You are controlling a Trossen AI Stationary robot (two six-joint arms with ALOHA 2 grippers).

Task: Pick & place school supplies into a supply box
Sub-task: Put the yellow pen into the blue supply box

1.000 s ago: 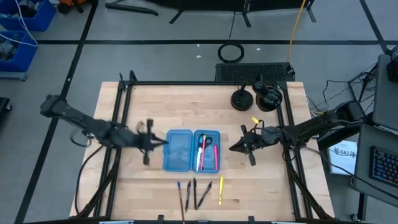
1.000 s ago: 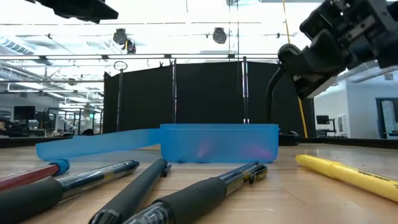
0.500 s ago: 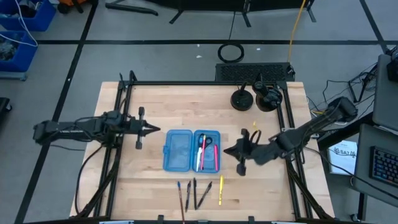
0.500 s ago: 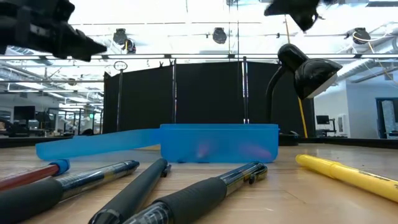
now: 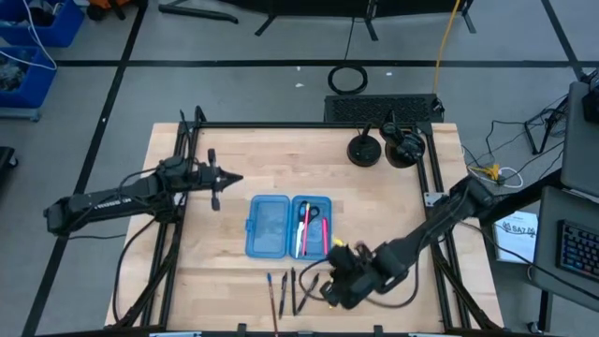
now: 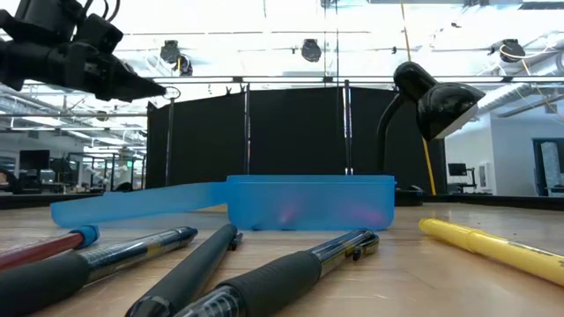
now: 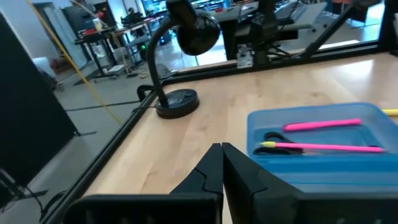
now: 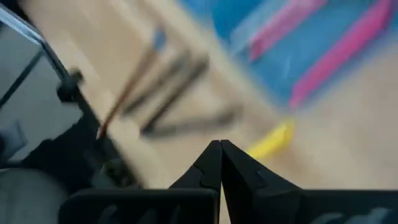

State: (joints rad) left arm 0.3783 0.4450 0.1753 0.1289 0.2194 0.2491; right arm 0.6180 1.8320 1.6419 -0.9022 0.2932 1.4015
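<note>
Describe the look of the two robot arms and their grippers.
Both arms are dark, slim and jointed, with black cables trailing alongside. The left gripper and right gripper each end in two black, wedge-shaped fingers tapering to a point. No markings are legible.

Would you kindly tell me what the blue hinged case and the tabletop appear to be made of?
The blue hinged case looks like translucent plastic: pink pens show faintly through its wall in the low view. The tabletop looks like pale, matte jointed wood, with visible plank strips and grain.
</note>
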